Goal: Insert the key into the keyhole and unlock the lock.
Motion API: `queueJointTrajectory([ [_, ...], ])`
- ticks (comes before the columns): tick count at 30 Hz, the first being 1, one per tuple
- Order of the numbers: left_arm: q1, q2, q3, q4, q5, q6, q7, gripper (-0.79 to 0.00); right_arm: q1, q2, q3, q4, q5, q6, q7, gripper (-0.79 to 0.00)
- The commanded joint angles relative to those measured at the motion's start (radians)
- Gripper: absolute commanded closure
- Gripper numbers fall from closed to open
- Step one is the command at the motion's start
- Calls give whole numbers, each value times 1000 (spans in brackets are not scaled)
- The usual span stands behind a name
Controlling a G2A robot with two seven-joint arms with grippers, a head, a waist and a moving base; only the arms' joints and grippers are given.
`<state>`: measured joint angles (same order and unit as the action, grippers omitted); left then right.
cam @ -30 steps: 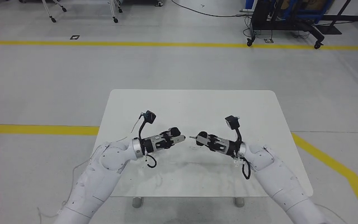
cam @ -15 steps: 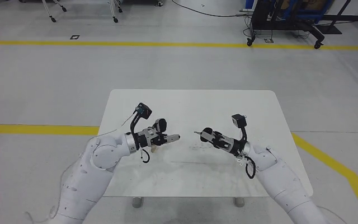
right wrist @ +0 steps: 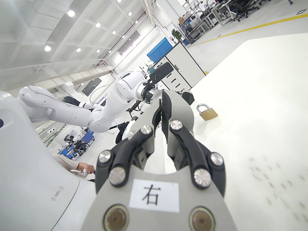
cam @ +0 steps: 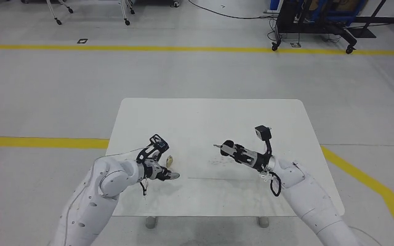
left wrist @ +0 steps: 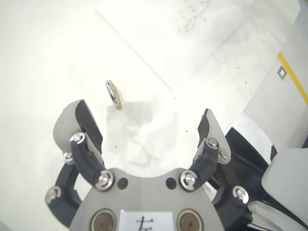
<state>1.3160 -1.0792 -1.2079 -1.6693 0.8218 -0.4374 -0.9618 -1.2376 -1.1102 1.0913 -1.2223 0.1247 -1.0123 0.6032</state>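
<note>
the left gripper (left wrist: 144, 111) has dropped from facing the right gripper (cam: 226, 148) and hangs wide open, empty, beside the brass padlock (left wrist: 114, 94) standing on the table (cam: 246, 117) — the right stays pinched shut on the key (cam: 216, 146), so insertion seems still to come.

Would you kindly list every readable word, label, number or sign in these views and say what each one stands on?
"右": white label on the back of the right gripper.
"左", partly cut off by the picture's edge: white tag on the back of the left gripper.
Padlock: any marking is too small to read.
</note>
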Motion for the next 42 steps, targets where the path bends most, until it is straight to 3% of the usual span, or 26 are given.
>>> queueJointTrajectory([
  [1, -7, -2, 14, 14, 31, 27, 16, -690, 0, 0, 0, 0, 0, 0, 0, 0],
  [7, -27, -4, 28, 73, 27, 35, 65, -526, 0, 0, 0, 0, 0, 0, 0, 0],
  [10, -42, -5, 33, 104, 29, 29, 85, -385, 0, 0, 0, 0, 0, 0, 0, 0],
  [20, -76, -9, 61, 162, 27, 26, 131, -296, 0, 0, 0, 0, 0, 0, 0, 0],
  [21, -79, -10, 65, 166, 29, 25, 134, -262, 0, 0, 0, 0, 0, 0, 0, 0],
  [23, -86, -10, 74, 171, 45, 27, 131, 0, 0, 0, 0, 0, 0, 0, 0, 0],
  [30, -96, -11, 90, 178, 70, 43, 137, 0, 0, 0, 0, 0, 0, 0, 0, 0],
  [42, -82, -7, 69, 176, 62, 32, 238, 0, 0, 0, 0, 0, 0, 0, 0, 0],
])
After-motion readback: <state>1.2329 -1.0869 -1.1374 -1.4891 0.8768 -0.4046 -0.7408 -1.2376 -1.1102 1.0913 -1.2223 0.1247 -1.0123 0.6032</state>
